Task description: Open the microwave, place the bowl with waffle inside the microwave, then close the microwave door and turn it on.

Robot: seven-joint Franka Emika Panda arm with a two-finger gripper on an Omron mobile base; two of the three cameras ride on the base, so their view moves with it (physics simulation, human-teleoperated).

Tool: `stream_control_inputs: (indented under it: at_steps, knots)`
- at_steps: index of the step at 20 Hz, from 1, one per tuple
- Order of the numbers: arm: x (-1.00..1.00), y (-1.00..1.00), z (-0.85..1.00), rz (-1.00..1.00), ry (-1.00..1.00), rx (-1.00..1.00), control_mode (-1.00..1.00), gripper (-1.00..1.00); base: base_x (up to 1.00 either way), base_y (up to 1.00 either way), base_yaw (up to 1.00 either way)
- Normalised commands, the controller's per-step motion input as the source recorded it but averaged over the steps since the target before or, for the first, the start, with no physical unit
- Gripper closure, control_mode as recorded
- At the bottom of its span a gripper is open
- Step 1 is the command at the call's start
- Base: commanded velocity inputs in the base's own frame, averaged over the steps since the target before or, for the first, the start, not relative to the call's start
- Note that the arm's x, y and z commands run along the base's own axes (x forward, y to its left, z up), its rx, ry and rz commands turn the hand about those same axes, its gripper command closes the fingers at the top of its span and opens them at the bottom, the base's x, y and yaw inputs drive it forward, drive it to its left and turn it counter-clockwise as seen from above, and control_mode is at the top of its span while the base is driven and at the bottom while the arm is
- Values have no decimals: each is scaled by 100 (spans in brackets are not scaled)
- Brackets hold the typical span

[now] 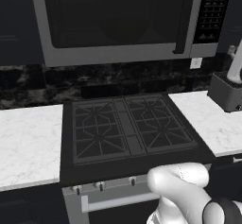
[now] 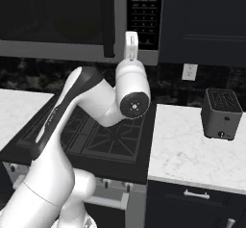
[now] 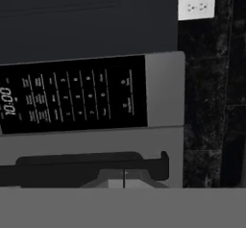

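Note:
The microwave [image 1: 118, 53] hangs above the stove with its door [image 1: 113, 15] shut and its dark handle bar [image 1: 182, 20] upright beside the black button panel [image 1: 212, 10]. In the right base view my gripper [image 2: 130, 39] is raised in front of the lower part of the button panel [image 2: 144, 10]. In the hand view, which is rolled sideways, the fingertips [image 3: 124, 178] are pressed together and shut on nothing, close to the handle bar [image 3: 86, 167], with the panel [image 3: 72, 95] beyond. The bowl shows faintly inside the microwave through its door window, and the waffle is out of view.
A black gas cooktop [image 1: 127, 128] lies below the microwave, between white marble counters [image 1: 28, 142]. A small dark toaster [image 2: 221, 112] stands on the right counter [image 2: 192, 155]. A white wall outlet [image 2: 190, 71] is on the dark backsplash.

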Motion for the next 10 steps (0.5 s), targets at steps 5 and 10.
stream_control_inputs:
  at_steps: [5,10]
  knots:
    - [26,-14,8,0,-2,8,-100,100,0,0,0]
    - [37,-22,0,0,0,6,-100,100,0,0,0]
